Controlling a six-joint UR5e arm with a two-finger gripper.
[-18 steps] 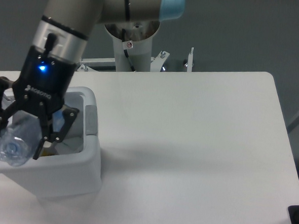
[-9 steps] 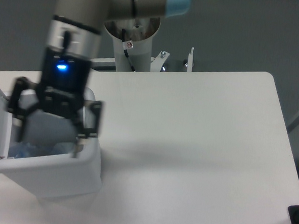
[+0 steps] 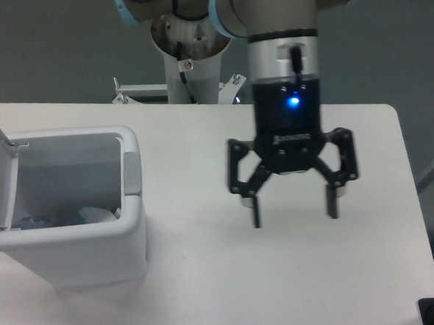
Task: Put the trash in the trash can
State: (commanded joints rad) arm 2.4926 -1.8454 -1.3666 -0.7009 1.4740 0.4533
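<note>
The white boxy trash can (image 3: 123, 245) stands at the left of the table with its lid swung open at the far left. Down inside it lie the trash pieces: a crushed bluish clear bottle (image 3: 36, 221) and a crumpled white wrapper (image 3: 96, 214). My gripper (image 3: 295, 215) hangs above the table's middle, well to the right of the can, open with its fingers spread wide and nothing between them.
A grey latch tab (image 3: 131, 176) sits on the can's right rim. The arm's white base column (image 3: 190, 65) rises behind the table's far edge. A dark object (image 3: 432, 316) lies at the table's front right corner.
The bottle dropped out of my gripper into the can. My gripper then swung right from above the can to the table's middle, staying open.
</note>
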